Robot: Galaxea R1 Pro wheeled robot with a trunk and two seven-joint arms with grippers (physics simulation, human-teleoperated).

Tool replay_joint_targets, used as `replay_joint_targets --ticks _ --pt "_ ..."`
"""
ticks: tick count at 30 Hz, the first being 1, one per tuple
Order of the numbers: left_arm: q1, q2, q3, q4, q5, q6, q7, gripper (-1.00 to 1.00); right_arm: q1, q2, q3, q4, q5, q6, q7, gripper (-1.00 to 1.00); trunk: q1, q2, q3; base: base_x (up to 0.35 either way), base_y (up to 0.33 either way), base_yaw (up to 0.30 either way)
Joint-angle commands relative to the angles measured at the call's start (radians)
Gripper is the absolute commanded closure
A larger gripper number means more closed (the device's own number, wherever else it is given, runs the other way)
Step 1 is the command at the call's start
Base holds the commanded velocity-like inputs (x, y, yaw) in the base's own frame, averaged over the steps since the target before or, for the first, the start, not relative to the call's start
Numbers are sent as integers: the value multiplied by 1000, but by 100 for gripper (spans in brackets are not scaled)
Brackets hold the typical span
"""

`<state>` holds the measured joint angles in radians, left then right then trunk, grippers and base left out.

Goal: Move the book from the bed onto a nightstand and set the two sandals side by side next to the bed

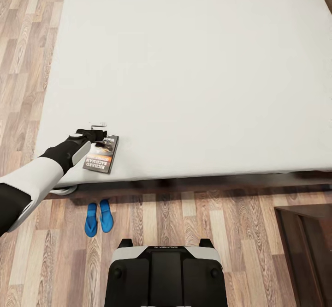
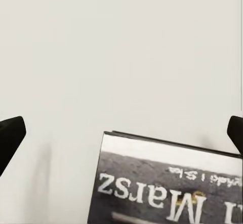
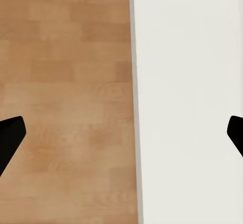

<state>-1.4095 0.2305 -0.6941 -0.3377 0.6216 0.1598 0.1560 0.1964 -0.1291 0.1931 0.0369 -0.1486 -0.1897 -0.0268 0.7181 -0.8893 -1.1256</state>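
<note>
While our left gripper [image 1: 102, 137] hovers spread apart over the book [image 1: 102, 153], our right gripper [image 3: 121, 133] is likewise apart.

Book [image 1: 102, 153] flat on bed [image 1: 193, 67], near its front left corner, cover up (dark, orange band, white lettering), far end partly hidden by arm. Two blue sandals [image 1: 98, 218] on wood floor just before bed, side by side, nearly touching. Mattress plain pale grey-white, on dark frame.
</note>
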Motion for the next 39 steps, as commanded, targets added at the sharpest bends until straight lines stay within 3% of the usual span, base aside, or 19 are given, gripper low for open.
replay_joint_targets --ticks 1,39 --pt "0 1 -8 -3 9 4 8 -100 0 0 9 1 -10 -5 -1 -100 0 -1 0 -3 -86 0" --pt "3 3 -8 -4 9 -4 8 -100 0 0 9 1 -9 -5 -1 -100 0 -1 0 -26 -23 0"
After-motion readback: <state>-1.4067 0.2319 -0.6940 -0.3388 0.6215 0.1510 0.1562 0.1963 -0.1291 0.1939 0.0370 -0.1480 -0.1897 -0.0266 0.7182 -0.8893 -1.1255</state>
